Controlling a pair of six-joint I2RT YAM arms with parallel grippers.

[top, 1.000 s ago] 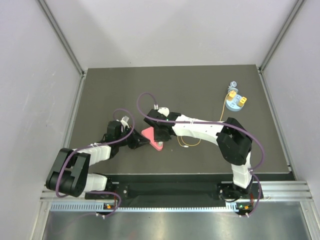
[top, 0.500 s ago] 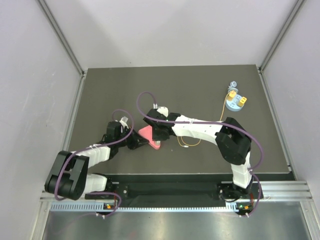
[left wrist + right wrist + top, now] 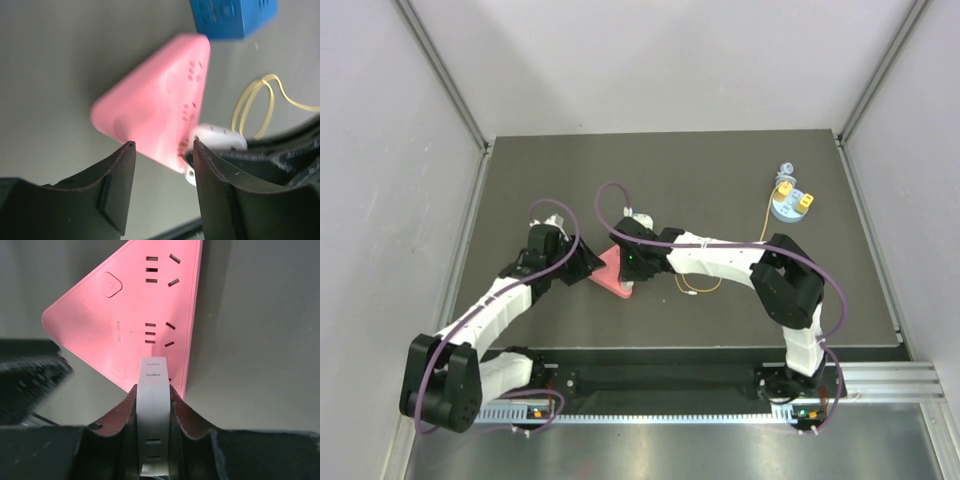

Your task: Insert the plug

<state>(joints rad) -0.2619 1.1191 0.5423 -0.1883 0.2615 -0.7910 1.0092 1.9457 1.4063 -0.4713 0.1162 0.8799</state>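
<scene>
A pink triangular power strip (image 3: 612, 270) lies flat on the dark table. My right gripper (image 3: 154, 388) is shut on the plug (image 3: 154, 410), a white flat body held upright over the strip's (image 3: 125, 310) near edge, just below a set of sockets. I cannot tell whether its pins are in. A thin yellow cable (image 3: 252, 102) loops behind the plug (image 3: 217, 138). My left gripper (image 3: 162, 145) is open, its jaws standing apart just short of the strip's (image 3: 150, 107) corner, touching nothing. From above, the left gripper (image 3: 586, 268) is left of the strip and the right gripper (image 3: 632, 264) over it.
A round blue base (image 3: 791, 206) with a yellow block on it stands at the back right, the yellow cable (image 3: 767, 218) running from it toward the centre. A blue block (image 3: 232, 17) shows beyond the strip in the left wrist view. Grey walls close in both sides.
My left gripper has opened and drawn back from the pink strip, up and to the left. The strip and the right gripper with the plug shifted slightly to the upper left.
</scene>
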